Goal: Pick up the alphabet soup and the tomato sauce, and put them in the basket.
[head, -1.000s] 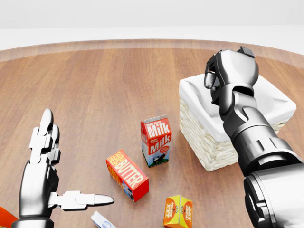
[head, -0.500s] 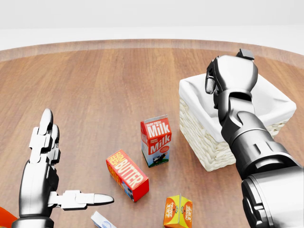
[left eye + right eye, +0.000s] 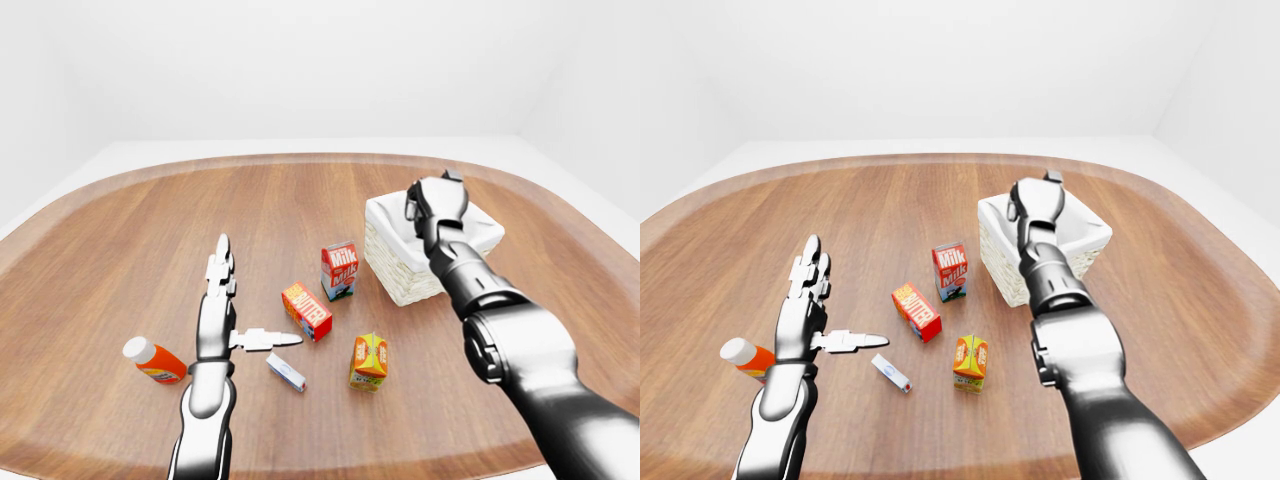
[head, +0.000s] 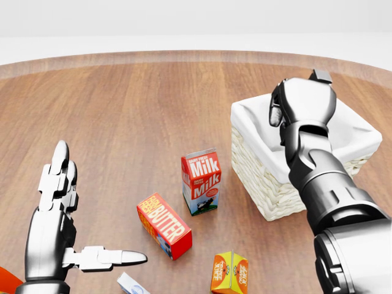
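Neither the alphabet soup nor the tomato sauce shows in any view. The white-lined wicker basket [image 4: 264, 184] stands at the right of the head view. My right hand [image 4: 277, 111] hovers over the basket's left part with its back toward the camera and its fingers curled in; no object shows in it, and the basket's inside below it is hidden. My left hand [image 4: 98, 205] is held up at the lower left, open, with fingers straight and thumb pointing right, holding nothing.
A milk carton [image 4: 201, 182] stands left of the basket. A red butter box [image 4: 164, 225], an orange juice carton [image 4: 229, 274] and a small white-and-blue box [image 4: 131, 285] lie below it. An orange bottle [image 3: 155, 362] lies left of my left arm.
My right hand has drifted slightly to the right over the basket, fingers still curled. The left hand and the items on the table have not moved.
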Controlling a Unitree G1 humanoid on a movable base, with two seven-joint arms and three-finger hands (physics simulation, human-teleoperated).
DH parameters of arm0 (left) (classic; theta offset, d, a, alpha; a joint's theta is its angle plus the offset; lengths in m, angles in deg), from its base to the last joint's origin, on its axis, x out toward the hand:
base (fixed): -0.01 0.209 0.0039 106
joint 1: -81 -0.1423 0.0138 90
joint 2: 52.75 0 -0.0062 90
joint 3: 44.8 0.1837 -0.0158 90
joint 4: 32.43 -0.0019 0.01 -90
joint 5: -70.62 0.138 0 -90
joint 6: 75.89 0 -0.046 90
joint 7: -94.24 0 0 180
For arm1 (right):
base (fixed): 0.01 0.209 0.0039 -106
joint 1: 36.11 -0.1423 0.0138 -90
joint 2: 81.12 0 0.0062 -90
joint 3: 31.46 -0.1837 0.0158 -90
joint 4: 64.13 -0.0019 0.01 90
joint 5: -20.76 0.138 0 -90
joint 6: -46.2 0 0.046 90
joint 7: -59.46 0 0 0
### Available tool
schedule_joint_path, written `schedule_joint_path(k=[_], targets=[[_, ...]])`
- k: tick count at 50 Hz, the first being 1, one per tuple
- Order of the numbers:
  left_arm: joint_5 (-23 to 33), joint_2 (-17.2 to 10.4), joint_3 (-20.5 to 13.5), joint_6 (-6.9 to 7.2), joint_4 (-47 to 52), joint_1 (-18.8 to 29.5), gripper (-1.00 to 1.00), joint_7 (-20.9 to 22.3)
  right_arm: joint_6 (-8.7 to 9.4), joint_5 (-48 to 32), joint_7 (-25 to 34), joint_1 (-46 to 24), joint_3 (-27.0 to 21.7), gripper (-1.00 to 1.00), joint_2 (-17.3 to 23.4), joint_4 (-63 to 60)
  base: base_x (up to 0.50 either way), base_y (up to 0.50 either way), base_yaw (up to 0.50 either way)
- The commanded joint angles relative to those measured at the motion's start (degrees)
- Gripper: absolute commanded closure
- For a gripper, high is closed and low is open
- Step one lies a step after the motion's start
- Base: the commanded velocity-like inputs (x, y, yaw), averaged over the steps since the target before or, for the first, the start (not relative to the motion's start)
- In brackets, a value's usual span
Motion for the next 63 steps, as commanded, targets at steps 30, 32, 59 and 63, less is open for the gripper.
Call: schedule_joint_path(k=[30, 32, 59, 63], targets=[[0.1, 0.0, 0.2, 0.00, 0.0, -0.3, -1.00, 0.2, 0.00, 1.3, -0.3, -0.2, 0.2, -1.00, 0.5, -0.7, 0.00, 0.00, 0.00], [0.1, 0.0, 0.2, 0.00, 0.0, -0.3, -1.00, 0.2, 0.00, 1.3, -0.3, -0.2, 0.2, -1.00, 0.5, -0.7, 0.00, 0.00, 0.00], [0.1, 0.0, 0.2, 0.00, 0.0, -0.3, -1.00, 0.2, -0.31, 1.7, 0.5, -2.8, 0.3, -1.00, 1.1, -1.3, 0.00, 0.00, 0.00], [0.1, 0.0, 0.2, 0.00, 0.0, -0.3, -1.00, 0.2, -0.26, 1.9, 1.2, -4.3, 0.2, -1.00, 1.8, -1.6, 0.00, 0.00, 0.00]])
